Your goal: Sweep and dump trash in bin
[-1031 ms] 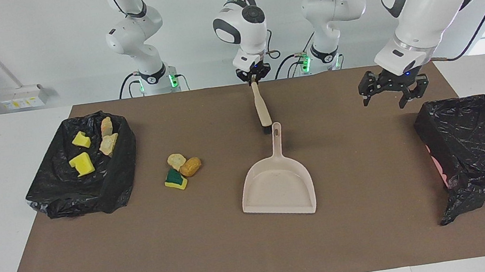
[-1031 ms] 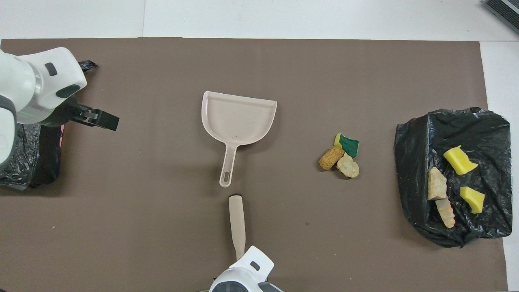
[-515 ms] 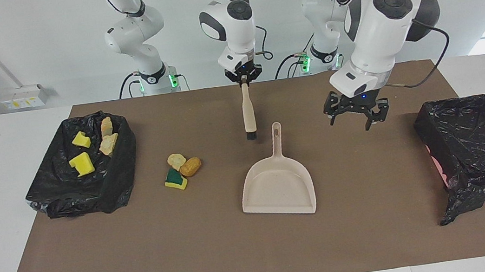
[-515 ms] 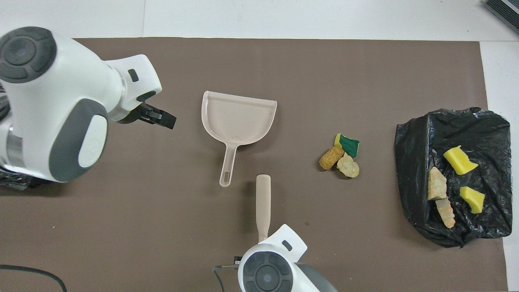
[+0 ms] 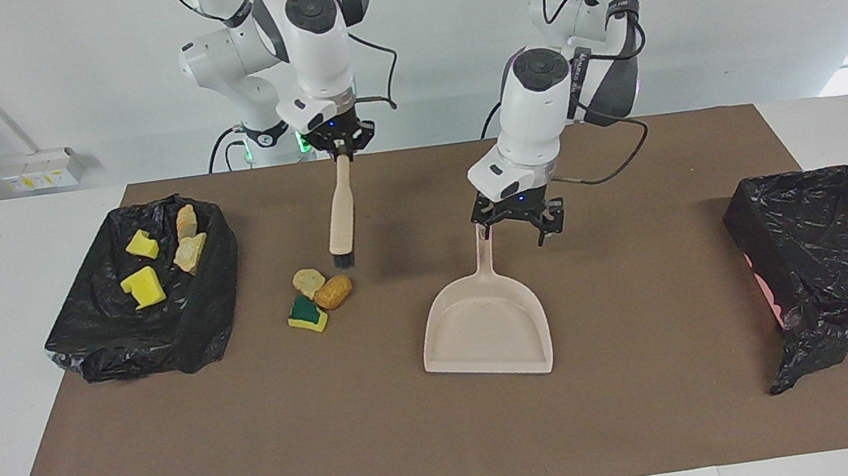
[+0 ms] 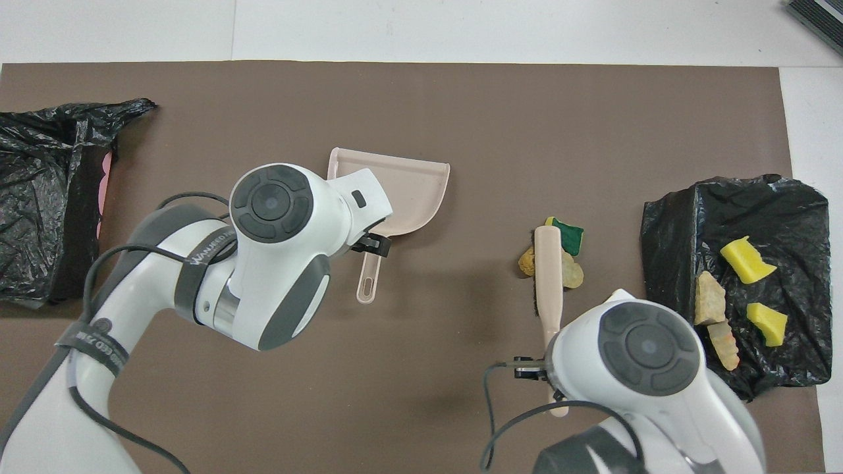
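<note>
Beige brush (image 5: 340,215) hangs clamped in the right hand (image 5: 342,139) near the trash (image 5: 319,292), so the wide-open, empty left hand (image 5: 518,222) should grip the dustpan handle (image 5: 484,250) squarely.

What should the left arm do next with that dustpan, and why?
Probably lower the open left gripper and close it on the dustpan handle. It hangs just over the handle with nothing held, while the right gripper, shut on the brush, already has the bristles beside the loose trash.
</note>
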Robot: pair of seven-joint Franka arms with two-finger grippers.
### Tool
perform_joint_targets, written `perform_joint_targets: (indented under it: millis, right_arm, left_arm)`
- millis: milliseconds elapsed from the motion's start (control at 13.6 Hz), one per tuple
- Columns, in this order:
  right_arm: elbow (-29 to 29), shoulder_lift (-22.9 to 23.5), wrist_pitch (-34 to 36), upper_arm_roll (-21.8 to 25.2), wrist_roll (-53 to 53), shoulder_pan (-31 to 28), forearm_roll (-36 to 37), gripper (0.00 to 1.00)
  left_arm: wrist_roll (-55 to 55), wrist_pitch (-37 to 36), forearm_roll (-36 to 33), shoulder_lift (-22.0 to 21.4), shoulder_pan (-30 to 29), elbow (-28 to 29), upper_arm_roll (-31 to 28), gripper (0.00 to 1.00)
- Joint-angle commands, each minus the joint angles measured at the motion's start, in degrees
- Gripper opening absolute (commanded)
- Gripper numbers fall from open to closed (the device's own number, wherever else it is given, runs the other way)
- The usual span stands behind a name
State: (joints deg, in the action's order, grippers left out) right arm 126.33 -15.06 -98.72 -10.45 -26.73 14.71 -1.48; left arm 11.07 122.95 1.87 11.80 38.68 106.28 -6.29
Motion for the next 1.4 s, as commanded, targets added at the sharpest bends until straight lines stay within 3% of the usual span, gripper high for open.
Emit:
perform_joint_targets:
  millis: [0,147,368,515,810,957,1104,1251,1325]
  right_arm:
    - [0.15,0.20,0.81,-0.98,11.38,-8.61,3.93,0.00]
    - [1.02,3.26,-2.68,-1.24,15.39,-13.11,12.26,0.00]
    - [1.20,8.19,-6.74,-1.33,16.09,-15.23,13.88,0.00]
    - [1.81,8.91,-6.75,-1.50,15.40,-14.45,13.62,0.00]
    - [2.26,10.49,-9.89,-1.51,15.12,-14.18,12.47,0.00]
    - [2.34,12.32,-11.84,-1.51,13.73,-14.18,12.38,0.00]
    - [3.40,14.00,-15.70,-1.51,9.51,-12.87,12.29,0.00]
    - [3.31,13.92,-15.10,-1.59,7.93,-11.55,12.12,0.00]
    - [3.31,13.75,-14.93,-1.59,7.14,-10.59,10.81,0.00]
  left_arm:
    - [3.07,5.00,0.06,0.24,2.54,4.19,-0.91,1.00]
    - [3.79,5.46,0.06,0.42,3.77,5.25,-0.91,1.00]
    - [3.26,5.37,0.06,0.25,3.68,6.66,-0.83,1.00]
    - [2.65,4.76,0.67,0.16,3.25,7.10,-0.83,1.00]
    - [2.64,4.85,1.91,0.07,3.77,8.07,-0.91,0.82]
    - [1.60,4.85,1.91,0.07,3.60,8.07,-0.91,0.63]
    - [0.54,5.02,1.91,0.07,3.59,8.42,-0.91,0.30]
    - [-1.13,4.85,1.91,-0.02,3.59,8.51,-0.91,0.00]
    - [-2.01,4.76,1.91,0.16,3.33,8.07,-1.00,0.00]
